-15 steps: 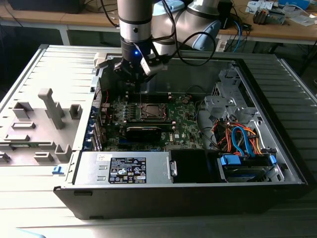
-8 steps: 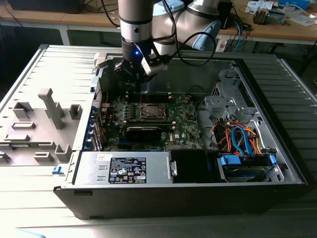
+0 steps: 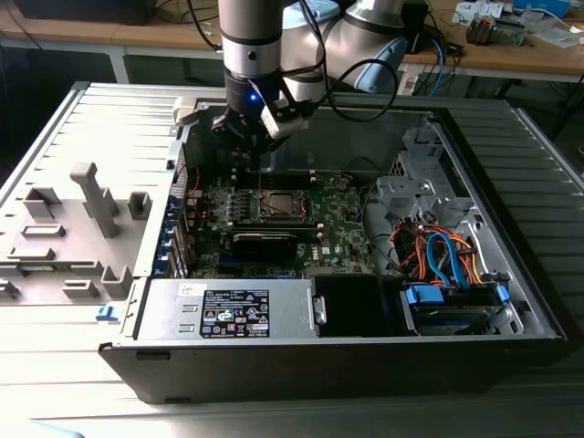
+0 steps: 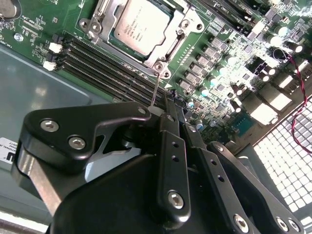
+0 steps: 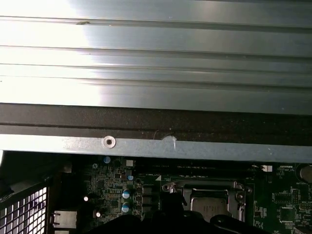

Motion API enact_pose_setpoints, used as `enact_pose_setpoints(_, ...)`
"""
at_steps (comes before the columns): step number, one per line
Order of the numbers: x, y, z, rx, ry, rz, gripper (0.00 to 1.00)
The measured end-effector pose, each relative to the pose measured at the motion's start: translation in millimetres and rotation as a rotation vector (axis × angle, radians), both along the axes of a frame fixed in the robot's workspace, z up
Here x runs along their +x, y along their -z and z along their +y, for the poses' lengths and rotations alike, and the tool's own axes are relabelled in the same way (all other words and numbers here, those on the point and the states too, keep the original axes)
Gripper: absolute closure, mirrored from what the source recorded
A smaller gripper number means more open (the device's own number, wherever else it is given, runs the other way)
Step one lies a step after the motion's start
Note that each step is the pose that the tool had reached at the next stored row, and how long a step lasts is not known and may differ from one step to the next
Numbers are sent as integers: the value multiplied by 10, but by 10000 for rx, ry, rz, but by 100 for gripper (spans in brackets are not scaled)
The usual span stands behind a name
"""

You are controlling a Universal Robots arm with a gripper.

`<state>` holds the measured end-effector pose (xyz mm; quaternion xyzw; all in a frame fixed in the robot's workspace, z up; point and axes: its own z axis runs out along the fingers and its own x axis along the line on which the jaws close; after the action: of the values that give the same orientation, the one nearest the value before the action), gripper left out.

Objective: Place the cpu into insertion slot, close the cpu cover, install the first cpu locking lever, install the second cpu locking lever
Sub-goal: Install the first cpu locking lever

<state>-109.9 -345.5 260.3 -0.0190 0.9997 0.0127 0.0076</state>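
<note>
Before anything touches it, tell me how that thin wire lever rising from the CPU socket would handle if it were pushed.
The locking lever is a thin bare wire, so it would probably flex and spring rather than stay stiff. Its smooth metal looks slippery. It stands at a corner of the cpu cover, whose frame lies over the cpu; it likely pivots there.

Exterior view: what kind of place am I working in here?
Likely an electronics lab or test workshop: an open desktop computer case lies on a ribbed metal table, the robot arm reaches over its motherboard, and cluttered wooden workbenches stand behind.
</note>
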Motion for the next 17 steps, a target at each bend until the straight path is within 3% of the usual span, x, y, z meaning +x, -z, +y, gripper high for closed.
enact_pose_setpoints(17,43,0,0,0,0,0,89)
